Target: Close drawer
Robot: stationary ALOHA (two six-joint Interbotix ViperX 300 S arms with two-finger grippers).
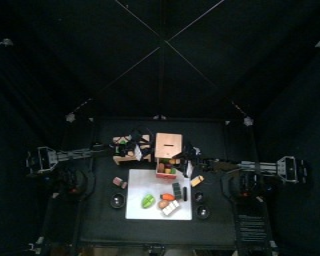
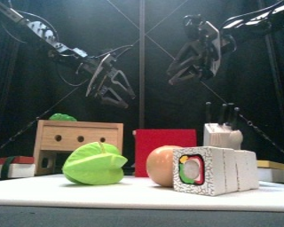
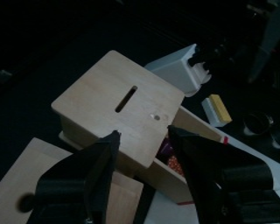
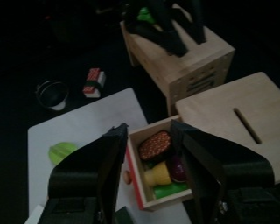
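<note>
One camera looks straight down from high above the small black counter point(image 1: 103, 215); another looks level across from its front edge, close. Both wrist cameras share the tan wooden box unit point(image 3: 113, 101).

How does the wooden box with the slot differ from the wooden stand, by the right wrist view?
The wooden box has a plain flat top with one slot; the stand has holes in its side. The box has its drawer pulled open with food pieces inside; the stand shows no drawer. Both are pale wood.

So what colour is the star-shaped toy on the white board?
Bright green star-shaped toy, clearest in the front view.
</note>
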